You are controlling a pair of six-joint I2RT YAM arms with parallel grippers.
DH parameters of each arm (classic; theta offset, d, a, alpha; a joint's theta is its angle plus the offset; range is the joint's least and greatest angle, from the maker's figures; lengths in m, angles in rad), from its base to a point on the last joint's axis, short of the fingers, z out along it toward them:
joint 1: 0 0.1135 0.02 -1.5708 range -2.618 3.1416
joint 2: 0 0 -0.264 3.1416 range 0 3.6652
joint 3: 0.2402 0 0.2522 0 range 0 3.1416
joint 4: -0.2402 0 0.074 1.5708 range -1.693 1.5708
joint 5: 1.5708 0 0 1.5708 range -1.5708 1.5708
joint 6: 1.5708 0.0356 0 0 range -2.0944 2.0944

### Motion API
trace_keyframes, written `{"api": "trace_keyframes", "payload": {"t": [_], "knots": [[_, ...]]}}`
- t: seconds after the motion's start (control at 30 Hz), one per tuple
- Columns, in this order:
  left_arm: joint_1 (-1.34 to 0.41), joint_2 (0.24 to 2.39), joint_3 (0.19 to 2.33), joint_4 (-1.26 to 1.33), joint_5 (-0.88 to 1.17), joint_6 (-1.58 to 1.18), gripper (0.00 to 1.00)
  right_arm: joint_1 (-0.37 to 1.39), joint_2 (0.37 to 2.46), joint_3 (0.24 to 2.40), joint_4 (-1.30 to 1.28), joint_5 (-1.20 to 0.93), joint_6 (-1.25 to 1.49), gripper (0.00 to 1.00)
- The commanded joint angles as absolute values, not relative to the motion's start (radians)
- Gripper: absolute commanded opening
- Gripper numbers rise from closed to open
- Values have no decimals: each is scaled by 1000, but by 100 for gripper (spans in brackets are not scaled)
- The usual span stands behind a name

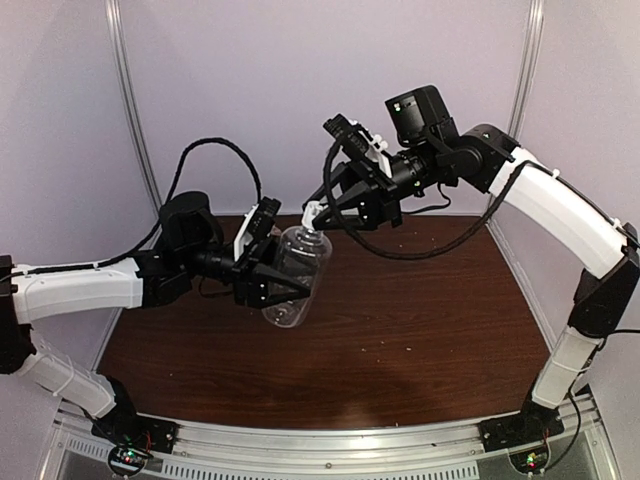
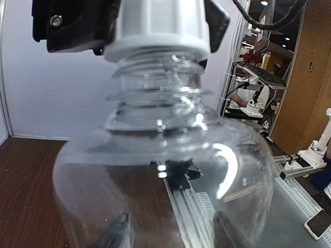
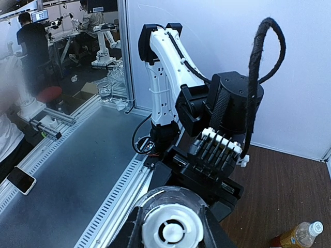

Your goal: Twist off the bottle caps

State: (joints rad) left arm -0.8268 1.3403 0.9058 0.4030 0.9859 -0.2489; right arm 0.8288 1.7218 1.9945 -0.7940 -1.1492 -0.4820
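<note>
- The left gripper [image 1: 283, 280] clamps the body of the clear bottle [image 1: 300, 255] and holds it tilted above the table [image 1: 420, 320], probably to brace it against twisting.
- The right gripper [image 1: 322, 214] is closed on the white cap [image 1: 311, 213], at the neck just ahead of the left gripper.
- The clear bottle looks empty.
- The amber bottle [image 3: 297, 236] holds liquid and wears the second cap [image 3: 315, 228]; it lies on the table below the right gripper.

Your 2 arms meet mid-air. Your left arm [image 1: 80, 287] is stretched level from the left, left gripper [image 1: 283, 262] clamped around the clear bottle [image 1: 288, 312]. Your right arm [image 1: 555, 205] arches high, wrist tipped down-left, right gripper [image 1: 322, 212] pinched tight on the cap [image 1: 314, 219].
</note>
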Motion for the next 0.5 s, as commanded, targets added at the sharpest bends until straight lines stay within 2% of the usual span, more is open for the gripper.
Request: {"api": "trace_keyframes", "payload": {"t": [0.0, 0.47], "knots": [[-821, 1339, 920, 538, 1061, -267, 25, 805, 1715, 2020, -863, -1209, -526, 3], [-822, 1348, 924, 539, 1070, -276, 25, 784, 1646, 1980, -817, -1261, -503, 3]]}}
